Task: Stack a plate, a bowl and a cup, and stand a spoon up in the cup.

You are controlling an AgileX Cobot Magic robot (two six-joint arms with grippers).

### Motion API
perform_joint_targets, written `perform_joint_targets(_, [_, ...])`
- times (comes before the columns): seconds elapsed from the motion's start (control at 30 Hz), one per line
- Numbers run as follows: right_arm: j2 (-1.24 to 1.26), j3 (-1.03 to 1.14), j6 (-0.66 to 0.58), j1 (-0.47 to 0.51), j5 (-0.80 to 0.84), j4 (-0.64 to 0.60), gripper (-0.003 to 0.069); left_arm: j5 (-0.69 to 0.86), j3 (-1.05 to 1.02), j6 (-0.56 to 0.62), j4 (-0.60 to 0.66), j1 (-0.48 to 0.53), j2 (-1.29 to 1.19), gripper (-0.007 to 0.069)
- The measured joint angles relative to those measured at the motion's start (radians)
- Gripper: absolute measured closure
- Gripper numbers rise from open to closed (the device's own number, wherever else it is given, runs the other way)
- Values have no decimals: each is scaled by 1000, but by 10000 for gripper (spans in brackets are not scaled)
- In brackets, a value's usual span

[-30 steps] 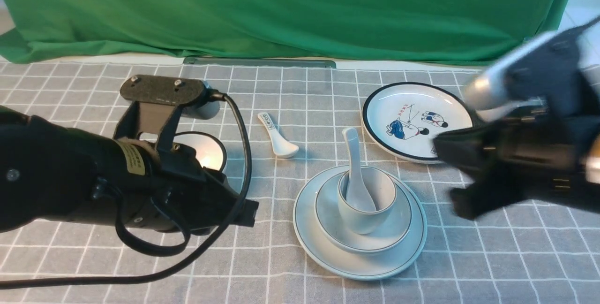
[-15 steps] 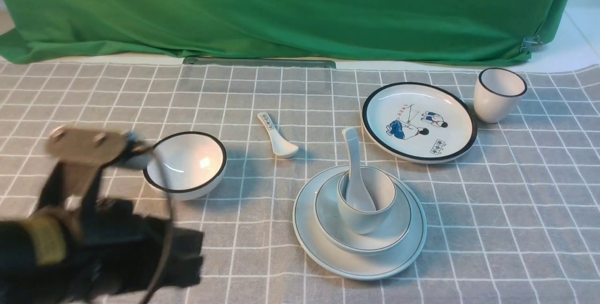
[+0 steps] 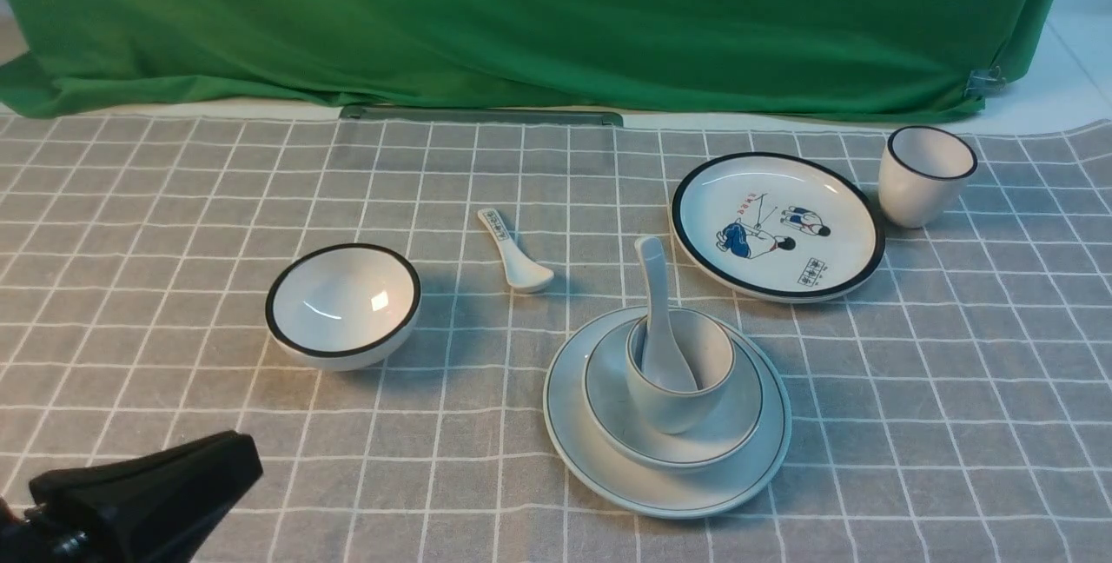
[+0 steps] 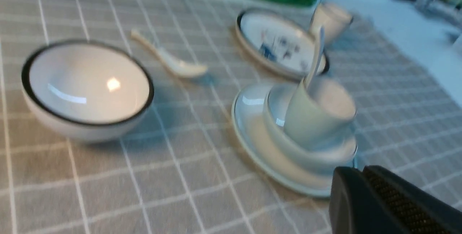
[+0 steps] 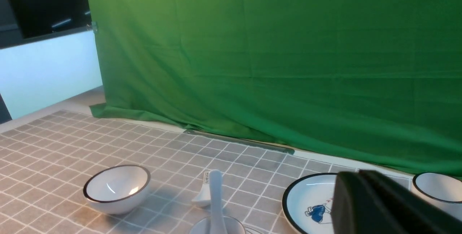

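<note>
The pale plate (image 3: pixel 569 446) lies on the checked cloth right of centre. The shallow bowl (image 3: pixel 740 424) rests in it and the handleless cup (image 3: pixel 673 411) stands in the bowl. The plain spoon (image 3: pixel 653 285) stands in the cup, handle leaning up toward the back. My left gripper (image 3: pixel 236 457) is shut and empty at the near left corner, well away from the stack. The left wrist view shows its closed tip (image 4: pixel 355 170) beside the plate (image 4: pixel 249 125) and the cup (image 4: pixel 310 118). My right gripper (image 5: pixel 355 175) is shut and empty, seen only in its wrist view, raised above the table.
A black-rimmed white bowl (image 3: pixel 343 304) sits left of centre. A small white spoon (image 3: pixel 512 255) lies behind the stack. A black-rimmed cartoon plate (image 3: pixel 777 224) and a black-rimmed cup (image 3: pixel 923 174) stand at the back right. Green cloth (image 3: pixel 521 16) hangs along the far edge.
Both arms have pulled back from the table. The right arm has left the front view, and the left arm has drawn back to the near left corner. The stack has not moved.
</note>
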State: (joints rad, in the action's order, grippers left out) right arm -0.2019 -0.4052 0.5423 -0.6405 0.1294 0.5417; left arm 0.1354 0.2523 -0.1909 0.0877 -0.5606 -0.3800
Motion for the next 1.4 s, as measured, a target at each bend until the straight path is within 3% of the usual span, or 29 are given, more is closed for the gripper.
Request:
perform_joint_targets(0.53, [0,0,-1,0,-1,0,590,-18,-2,35,0,0,3,615])
perform_joint_targets(0.7, [0,0,-1,0,-1,0,578,-22,-9,119,-59,8,14,615])
perform_joint_targets(0.87, [0,0,-1,0,-2,0,571,-79,-97,224,3,162,101,615])
perform_joint_targets(0.93, [0,0,-1,0,-2,0,564,-126,-174,249,31,291,182,614])
perform_joint_targets(1.1, [0,0,-1,0,-3,0,556,-120,-256,259,39,487,338,613])
perform_joint_targets(1.3, [0,1,-1,0,-2,0,545,70,-258,266,-10,534,379,613])
perform_joint_targets(1.4, [0,1,-1,0,-2,0,533,94,-259,266,-19,534,379,613])
